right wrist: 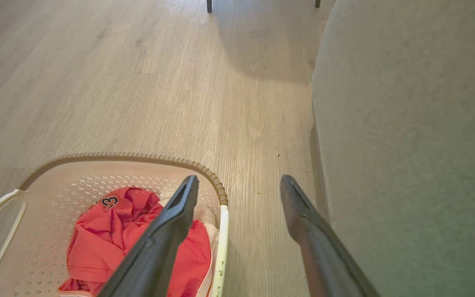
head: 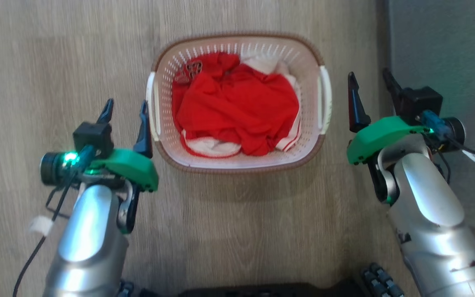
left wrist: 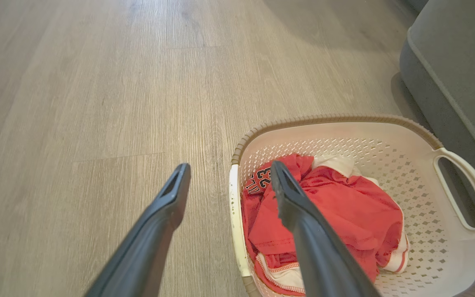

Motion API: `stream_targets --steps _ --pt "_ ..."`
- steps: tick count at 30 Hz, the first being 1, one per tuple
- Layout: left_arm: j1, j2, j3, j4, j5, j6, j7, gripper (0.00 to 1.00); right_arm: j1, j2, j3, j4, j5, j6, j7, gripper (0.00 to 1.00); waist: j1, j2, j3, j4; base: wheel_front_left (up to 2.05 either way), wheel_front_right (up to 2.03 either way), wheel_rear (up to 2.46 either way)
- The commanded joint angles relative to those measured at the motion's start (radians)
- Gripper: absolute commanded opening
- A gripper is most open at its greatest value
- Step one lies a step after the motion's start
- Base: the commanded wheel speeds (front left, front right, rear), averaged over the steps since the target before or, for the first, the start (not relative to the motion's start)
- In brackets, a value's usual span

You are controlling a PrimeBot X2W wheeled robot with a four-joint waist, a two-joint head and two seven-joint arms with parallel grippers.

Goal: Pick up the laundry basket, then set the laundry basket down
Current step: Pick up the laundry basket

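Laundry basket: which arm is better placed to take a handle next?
Probably the left: the open left gripper has a finger beside the laundry basket's left handle; the open right gripper stands further off.

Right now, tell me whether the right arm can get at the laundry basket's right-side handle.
Probably yes. The right gripper hangs open beside the white handle of the laundry basket, with only bare floor between. The grey furniture close on its outer side may cramp the swing.

laundry basket cut off below, floor partly hidden under red garment
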Motion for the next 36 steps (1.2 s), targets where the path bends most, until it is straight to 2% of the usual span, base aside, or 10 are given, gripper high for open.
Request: stream_targets --steps 1,10,18,27,36 --pt "-0.013 0.010 0.012 -0.003 -0.008 -0.004 -0.008 1.00 -0.002 0.002 0.024 -0.005 0.003 -0.002 -0.012 1.00 -0.0002 0.0000 0.045 0.009 0.00 0.00 0.00" --pt "-0.131 0.010 -0.071 0.153 -0.054 -0.001 -0.008 1.00 -0.075 0.002 0.031 0.092 0.010 -0.002 -0.012 1.00 -0.0002 0.0000 0.157 0.017 0.00 0.00 0.00" --pt "-0.244 0.010 -0.107 0.282 -0.094 0.021 -0.008 1.00 -0.133 0.002 0.045 0.139 0.024 -0.002 -0.012 1.00 -0.0002 0.0000 0.240 0.025 0.00 0.00 0.00" --pt "-0.334 0.010 -0.124 0.377 -0.109 0.028 -0.008 1.00 -0.166 0.002 0.086 0.163 0.063 -0.002 -0.012 1.00 -0.0002 0.0000 0.291 0.040 0.00 0.00 0.00" --pt "-0.396 0.010 -0.192 0.462 -0.146 0.031 -0.008 1.00 -0.191 0.002 0.103 0.211 0.086 -0.002 -0.012 1.00 -0.0002 0.0000 0.319 0.057 0.00 0.00 0.00"
